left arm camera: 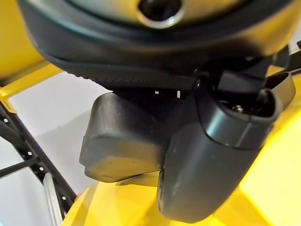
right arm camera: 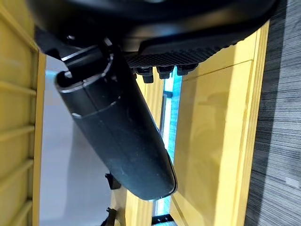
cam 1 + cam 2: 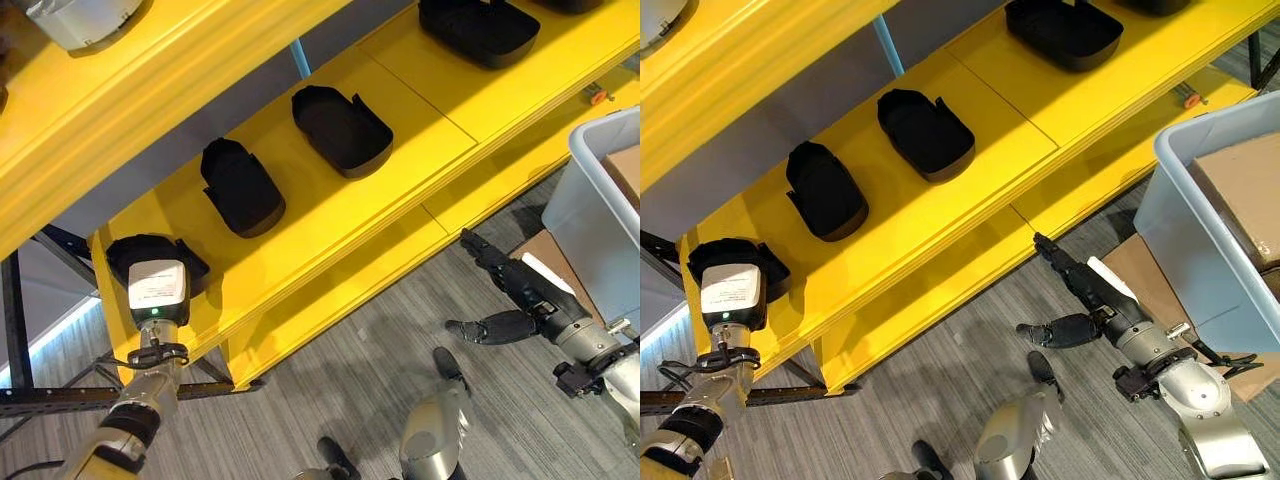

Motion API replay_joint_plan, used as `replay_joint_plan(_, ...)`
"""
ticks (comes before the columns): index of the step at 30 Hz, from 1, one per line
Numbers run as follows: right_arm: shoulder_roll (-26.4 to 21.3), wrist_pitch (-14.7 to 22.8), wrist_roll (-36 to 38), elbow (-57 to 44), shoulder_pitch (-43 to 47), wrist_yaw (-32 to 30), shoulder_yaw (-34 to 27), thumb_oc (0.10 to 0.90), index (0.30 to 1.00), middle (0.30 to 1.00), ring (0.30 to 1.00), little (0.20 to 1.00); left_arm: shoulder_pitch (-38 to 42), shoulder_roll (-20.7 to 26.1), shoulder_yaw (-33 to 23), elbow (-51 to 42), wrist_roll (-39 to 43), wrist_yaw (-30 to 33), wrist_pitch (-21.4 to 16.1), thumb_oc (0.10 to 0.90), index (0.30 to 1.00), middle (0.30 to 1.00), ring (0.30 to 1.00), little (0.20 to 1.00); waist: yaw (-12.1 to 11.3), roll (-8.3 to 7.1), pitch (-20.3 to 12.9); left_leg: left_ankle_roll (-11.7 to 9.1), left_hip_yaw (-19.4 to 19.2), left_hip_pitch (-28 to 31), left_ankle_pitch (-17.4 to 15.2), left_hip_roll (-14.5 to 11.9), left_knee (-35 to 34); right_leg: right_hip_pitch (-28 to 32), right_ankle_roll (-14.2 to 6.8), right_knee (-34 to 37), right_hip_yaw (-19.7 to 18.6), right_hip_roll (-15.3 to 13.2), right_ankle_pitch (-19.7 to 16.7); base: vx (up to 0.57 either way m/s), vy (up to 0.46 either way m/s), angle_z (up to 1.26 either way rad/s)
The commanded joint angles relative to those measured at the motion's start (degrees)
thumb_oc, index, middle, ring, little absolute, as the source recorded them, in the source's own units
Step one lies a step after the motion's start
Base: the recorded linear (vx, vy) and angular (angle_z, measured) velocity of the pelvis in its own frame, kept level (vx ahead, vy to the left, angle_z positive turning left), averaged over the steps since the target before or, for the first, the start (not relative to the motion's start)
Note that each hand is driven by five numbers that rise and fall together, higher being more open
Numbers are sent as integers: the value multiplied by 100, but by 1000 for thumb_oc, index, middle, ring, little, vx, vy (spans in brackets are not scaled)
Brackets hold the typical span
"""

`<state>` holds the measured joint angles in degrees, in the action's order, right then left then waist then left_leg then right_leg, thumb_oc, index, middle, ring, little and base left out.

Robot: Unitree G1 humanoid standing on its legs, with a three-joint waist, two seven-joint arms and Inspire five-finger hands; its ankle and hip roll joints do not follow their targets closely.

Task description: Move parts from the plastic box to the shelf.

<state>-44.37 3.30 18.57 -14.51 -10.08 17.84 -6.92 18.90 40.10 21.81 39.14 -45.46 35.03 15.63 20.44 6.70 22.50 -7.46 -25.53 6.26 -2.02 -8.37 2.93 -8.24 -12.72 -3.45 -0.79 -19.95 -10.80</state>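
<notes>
In the left eye view, matte black moulded parts (image 3: 243,187) sit in a row on the glossy yellow shelf (image 3: 330,230), and the left hand (image 3: 157,290) covers the one at eight o'clock; whether its fingers grasp it cannot be told. In the right eye view, the right hand (image 3: 1095,290) hangs with fingers straight and empty over grey ribbed carpet (image 3: 940,350), beside the translucent plastic box (image 3: 1185,210) at three o'clock. The left wrist view shows the thumb (image 1: 207,160) beside a smooth rounded black part (image 1: 120,141).

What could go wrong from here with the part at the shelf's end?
The left hand covers a black part at the very end of the yellow shelf; if it is held and then released carelessly, it might tip off. The right hand hangs open near the shelf's lower edge and may clip it when swinging toward the box.
</notes>
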Motion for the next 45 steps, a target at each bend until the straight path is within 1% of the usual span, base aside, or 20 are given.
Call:
replay_joint_plan(1, 58, 464, 74, -293, 778, 52, 102, 900, 1000, 1000, 1000, 1000, -46, 1259, -894, -526, -495, -73, 270, 400, 300, 300, 300, 300, -235, -346, -540, 859, -384, -552, -788, 486, 625, -82, 111, -933, 968, 445, 1274, -11, 56, -118)
replay_joint_plan(4, 71, 431, 186, -334, 887, -200, 229, 900, 1000, 1000, 1000, 1000, 50, 1409, -953, -416, -483, 63, -16, 400, 300, 300, 300, 300, -287, -368, -530, 940, -128, -636, -641, 659, 356, -323, 310, -1247, 850, 1073, 1519, -37, 1, -60)
replay_joint_plan(7, 63, 595, 125, -362, 853, -816, 298, 900, 1000, 1000, 1000, 1000, 650, 1404, -426, -116, -361, 309, -137, 400, 300, 300, 300, 300, -54, -329, -417, 947, 484, -836, -403, 950, 172, -543, 615, -995, -117, 1826, 1393, -129, -103, 9)
replay_joint_plan(8, 38, 661, 153, -355, 795, -925, 239, 900, 1000, 1000, 1000, 1000, 884, 1409, -211, -27, -339, 368, -178, 400, 300, 300, 300, 300, 30, -318, -389, 971, 637, -856, -371, 1019, 117, -573, 664, -935, -382, 1957, 1337, -113, -114, 103)
replay_joint_plan(11, -24, 864, 295, -282, 783, -1011, 176, 900, 1000, 1000, 1000, 1000, 1362, 1512, 177, -9, -218, 283, -77, 400, 300, 300, 300, 300, 104, -326, -321, 1004, 705, -922, -374, 1126, 65, -563, 720, -777, -516, 2068, 1279, -53, -92, 93)
replay_joint_plan(15, -42, 1005, 346, -192, 834, -871, 251, 900, 1000, 1000, 1000, 1000, 1550, 1540, 310, 14, -116, 251, 20, 400, 300, 300, 300, 300, 153, -212, -298, 1075, 528, -915, -727, 1240, 345, -524, 708, -909, -417, 2030, 1571, 79, -39, 18)
replay_joint_plan(17, -58, 1031, 331, -141, 847, -901, 319, 900, 1000, 1000, 1000, 1000, 1669, 1469, 383, -47, -128, 164, 131, 400, 300, 300, 300, 300, 166, -273, -284, 1028, 443, -1161, -997, 1214, 1090, -511, 765, -1047, -400, 1902, 1641, -33, -122, 7)
replay_joint_plan(18, -62, 1037, 333, -139, 852, -898, 323, 900, 1000, 1000, 1000, 1000, 1680, 1470, 383, -50, -127, 158, 133, 400, 300, 300, 300, 300, 174, -308, -271, 1046, 350, -1236, -917, 1191, 1161, -567, 797, -1050, -384, 1890, 1528, -94, -147, 15)
replay_joint_plan(19, -88, 1056, 315, -115, 890, -884, 391, 900, 1000, 1000, 1000, 1000, 1729, 1470, 471, -145, -61, 110, 196, 400, 300, 300, 300, 300, 144, -373, -243, 949, 472, -1505, -959, 1064, 1838, -619, 876, -1300, -398, 1802, 1615, -65, -90, 29)
replay_joint_plan(21, -164, 1029, 322, -136, 926, -855, 420, 900, 1000, 1000, 1000, 1000, 1647, 1416, 434, -205, -51, 61, 251, 400, 300, 300, 300, 300, 95, -381, -227, 791, 631, -1578, -819, 776, 2010, -671, 961, -1534, -346, 1734, 1763, 73, 34, 29)
replay_joint_plan(23, -307, 941, 394, -142, 982, -724, 348, 900, 1000, 1000, 1000, 1000, 1482, 1376, 380, -218, 97, 111, 298, 400, 300, 300, 300, 300, 60, -323, -248, 629, 893, -1368, -580, 456, 1544, -764, 1039, -1738, -314, 1701, 1882, 149, 255, 10)
replay_joint_plan(24, -385, 923, 471, -126, 999, -639, 335, 900, 1000, 1000, 1000, 1000, 1325, 1374, 281, -145, 135, 187, 202, 400, 300, 300, 300, 300, 39, -301, -310, 547, 1096, -1139, -416, 253, 929, -808, 1048, -1807, -340, 1678, 1951, 165, 365, -6)
replay_joint_plan(25, -431, 932, 504, -117, 1004, -598, 336, 900, 1000, 1000, 1000, 1000, 1212, 1365, 190, -65, 155, 276, 116, 400, 300, 300, 300, 300, 36, -297, -345, 407, 1211, -1042, -80, 28, 586, -810, 1060, -1816, -365, 1677, 1990, 182, 390, -19)
replay_joint_plan(26, -475, 944, 543, -111, 995, -555, 319, 900, 1000, 1000, 1000, 1000, 1124, 1360, 116, 15, 188, 370, 26, 400, 300, 300, 300, 300, 51, -303, -393, 265, 1243, -974, 242, -251, 306, -799, 1062, -1795, -384, 1650, 2016, 190, 450, -25)
replay_joint_plan(27, -572, 937, 657, -127, 980, -420, 241, 900, 1000, 1000, 1000, 1000, 1033, 1318, 13, 130, 216, 480, -77, 400, 300, 300, 300, 300, 157, -299, -483, 88, 1057, -853, 691, -726, -35, -770, 1061, -1703, -382, 1513, 2003, 150, 382, -29)
replay_joint_plan(29, -608, 946, 686, -115, 1007, -357, 225, 900, 1000, 1000, 1000, 1000, 1066, 1289, 1, 185, 235, 495, -88, 400, 300, 300, 300, 300, 216, -279, -492, 67, 983, -783, 698, -805, -130, -781, 1047, -1720, -372, 1436, 2016, 116, 299, -20)
replay_joint_plan(33, -665, 795, 656, -128, 1144, -334, 250, 900, 1000, 1000, 1000, 1000, 1243, 1145, -86, 440, 142, 556, -262, 400, 300, 300, 300, 300, 307, -201, -493, 84, 783, -610, 319, -587, -169, -894, 895, -1903, -357, 1171, 2064, 143, 313, -5)
replay_joint_plan(34, -677, 815, 622, -134, 1159, -377, 291, 900, 1000, 1000, 1000, 1000, 1372, 1084, -72, 497, 152, 603, -224, 400, 300, 300, 300, 300, 325, -149, -411, 173, 795, -777, 82, -358, 108, -993, 806, -1979, -465, 1117, 2039, 82, 258, -31)
replay_joint_plan(38, -698, 808, 524, -89, 1431, -572, 582, 900, 1000, 1000, 1000, 1000, 1793, 1124, 130, 533, 199, 701, -126, 400, 300, 300, 300, 300, 300, -103, -228, 338, 869, -1183, -190, 45, 510, -1255, 724, -2072, -683, 1079, 1987, 30, 236, -16)
replay_joint_plan(45, -873, 911, 614, -15, 1607, -668, 730, 900, 1000, 1000, 1000, 1000, 2374, 1228, 529, 587, 374, 676, 147, 400, 300, 300, 300, 300, 308, -139, -29, 466, 830, -1688, -469, 279, 1113, -1411, 713, -1974, -833, 1062, 1850, 6, 111, -6)
